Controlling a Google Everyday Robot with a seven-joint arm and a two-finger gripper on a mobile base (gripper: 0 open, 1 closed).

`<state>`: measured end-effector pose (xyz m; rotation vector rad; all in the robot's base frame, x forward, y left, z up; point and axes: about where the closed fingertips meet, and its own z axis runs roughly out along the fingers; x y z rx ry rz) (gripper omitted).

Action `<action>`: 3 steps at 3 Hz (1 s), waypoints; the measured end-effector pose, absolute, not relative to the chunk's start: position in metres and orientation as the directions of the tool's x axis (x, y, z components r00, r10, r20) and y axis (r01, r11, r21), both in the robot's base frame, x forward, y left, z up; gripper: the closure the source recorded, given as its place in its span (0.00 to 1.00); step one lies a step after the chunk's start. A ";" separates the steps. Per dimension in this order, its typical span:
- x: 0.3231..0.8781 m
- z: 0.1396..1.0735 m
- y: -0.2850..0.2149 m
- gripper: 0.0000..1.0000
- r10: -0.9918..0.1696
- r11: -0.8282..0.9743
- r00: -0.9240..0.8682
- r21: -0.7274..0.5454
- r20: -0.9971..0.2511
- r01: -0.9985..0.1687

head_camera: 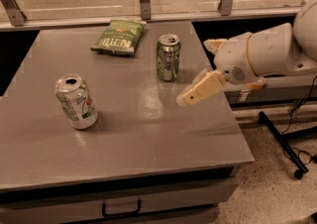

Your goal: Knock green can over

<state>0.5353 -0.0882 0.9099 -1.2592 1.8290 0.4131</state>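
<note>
While the green can (168,58) stands upright on the back half of the grey table (148,139), slightly right of centre, the gripper (195,73) hangs over the table's right edge area, just to the right of the can and a little nearer the front. The table fills most of the view and carries a drawer with a dark handle (121,209) below its front edge. The white arm (277,52) enters from the right side and extends leftward over the table's right edge. A flat green chip bag (119,37) lies near the back edge, to the left of the green can and apart from it. A white-silver can (76,101) with red and green marks stands on the left part of the table, well apart from the green can and from the gripper. The gripper's two beige fingers (200,89) are spread apart, and nothing is held between them. The lower finger slants down and to the left, with its tip pointing at the table surface to the lower right of the green can. A visible strip of bare table separates that tip from the can; there is no contact. The green can's silver top, with its opening, faces upward.
</note>
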 end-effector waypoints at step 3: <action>0.616 0.852 -0.060 0.00 -0.438 0.481 -0.089 -0.150 -0.894 -0.864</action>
